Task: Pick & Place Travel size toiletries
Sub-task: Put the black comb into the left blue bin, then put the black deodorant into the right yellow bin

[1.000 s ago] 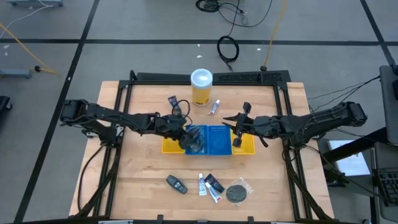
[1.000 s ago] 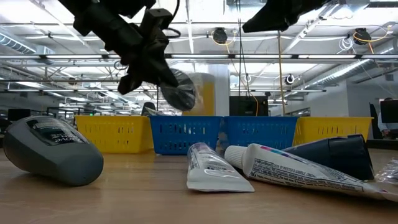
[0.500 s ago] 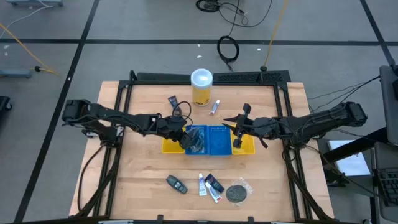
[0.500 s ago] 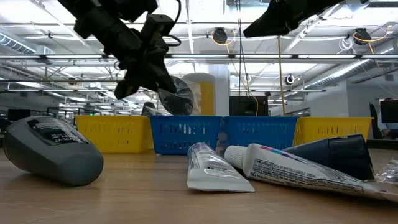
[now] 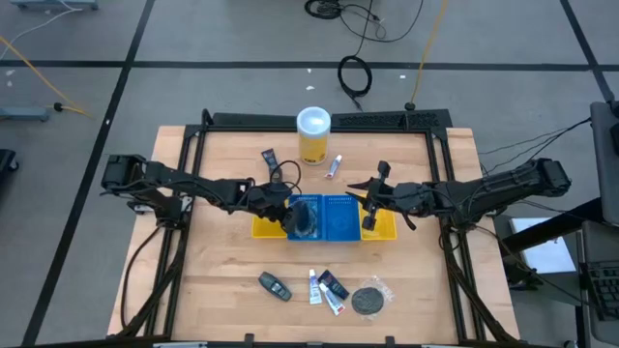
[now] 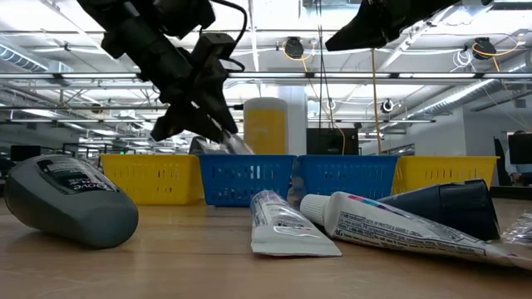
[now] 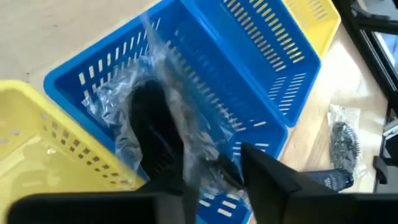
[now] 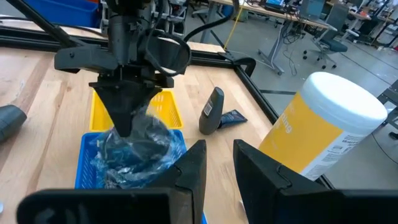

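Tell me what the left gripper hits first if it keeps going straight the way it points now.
Most likely the clear-wrapped black disc directly under the left gripper, lying in the blue tray. The fingers point down into that tray; the exact gap is unclear.

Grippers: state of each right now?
Left gripper: slightly open, over the wrapped black disc lying in the blue tray.
Right gripper: slightly open, holding nothing.

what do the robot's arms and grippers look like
Both arms are dark, near-black jointed links reaching in from the table's two sides. The left gripper tapers to two slim black fingers, with a black cable looping over its wrist. The right gripper has two flat, angular dark fingers. No markings are legible.
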Motion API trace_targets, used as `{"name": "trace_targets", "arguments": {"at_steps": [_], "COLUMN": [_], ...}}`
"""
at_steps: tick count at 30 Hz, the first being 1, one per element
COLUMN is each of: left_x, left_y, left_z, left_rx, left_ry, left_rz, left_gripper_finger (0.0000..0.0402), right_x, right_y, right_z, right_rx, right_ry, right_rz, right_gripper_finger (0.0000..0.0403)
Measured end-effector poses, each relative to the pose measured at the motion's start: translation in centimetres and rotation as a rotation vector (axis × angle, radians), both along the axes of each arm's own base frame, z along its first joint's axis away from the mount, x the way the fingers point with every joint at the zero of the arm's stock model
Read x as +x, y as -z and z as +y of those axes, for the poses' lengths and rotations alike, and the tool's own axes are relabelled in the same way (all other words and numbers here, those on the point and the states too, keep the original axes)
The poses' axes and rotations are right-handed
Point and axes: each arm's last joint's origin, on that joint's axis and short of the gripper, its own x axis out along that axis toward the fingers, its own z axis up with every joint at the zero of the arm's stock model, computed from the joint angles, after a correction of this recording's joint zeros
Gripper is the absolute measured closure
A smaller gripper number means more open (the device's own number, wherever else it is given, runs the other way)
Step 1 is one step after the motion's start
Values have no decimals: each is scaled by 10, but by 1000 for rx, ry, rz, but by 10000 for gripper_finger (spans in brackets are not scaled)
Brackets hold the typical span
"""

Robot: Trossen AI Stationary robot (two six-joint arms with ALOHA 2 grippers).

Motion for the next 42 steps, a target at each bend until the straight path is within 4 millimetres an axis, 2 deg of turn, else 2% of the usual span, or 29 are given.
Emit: {"name": "trace_targets", "arguments": {"at_steps": [5, 10, 17, 22, 27, 36, 42], "left_x": [3, 3, -3, -8, -11, -20, -30], "left_y": [-4, -7, -19, -33, -35, -34, -32], "left_z": [0, 1, 2, -3, -21, -69, -99], "left_rx": [16, 9, 53, 197, 397, 457, 495], "left_ry": [28, 43, 105, 230, 450, 670, 731], "left_rz": [-54, -70, -103, -164, -181, -213, -200], "left_gripper_finger": [233, 205, 199, 199, 199, 199, 199], "right_x": [0, 0, 0, 0, 0, -1, -1], "right_y": [0, 0, 1, 2, 1, 2, 2], "right_z": [0, 0, 0, 0, 0, 0, 0], "right_rx": [1, 1, 0, 0, 1, 23, 23], "right_ry": [0, 0, -2, -2, -2, 6, 6], "right_rz": [0, 1, 12, 16, 13, 11, 11], "right_gripper_finger": [328, 328, 328, 328, 328, 328, 328]}}
